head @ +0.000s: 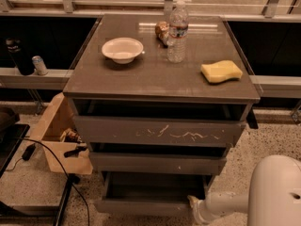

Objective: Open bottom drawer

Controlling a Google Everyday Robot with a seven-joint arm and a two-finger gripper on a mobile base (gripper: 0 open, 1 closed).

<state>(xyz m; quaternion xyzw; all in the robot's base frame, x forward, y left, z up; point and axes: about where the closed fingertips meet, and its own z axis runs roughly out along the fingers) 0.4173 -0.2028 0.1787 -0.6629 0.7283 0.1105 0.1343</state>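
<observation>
The bottom drawer, the lowest and slimmest grey front, stands pulled out from the cabinet, and its grey inside shows. My gripper is low at the drawer's right front corner, at the end of my white arm, which comes in from the lower right. Above are the middle drawer with a small white speck and the top drawer with white scratches. Both stand slightly out.
On the cabinet top are a white bowl, a water bottle, a yellow sponge and a small brown object. A cardboard box and black cables lie on the floor at the left.
</observation>
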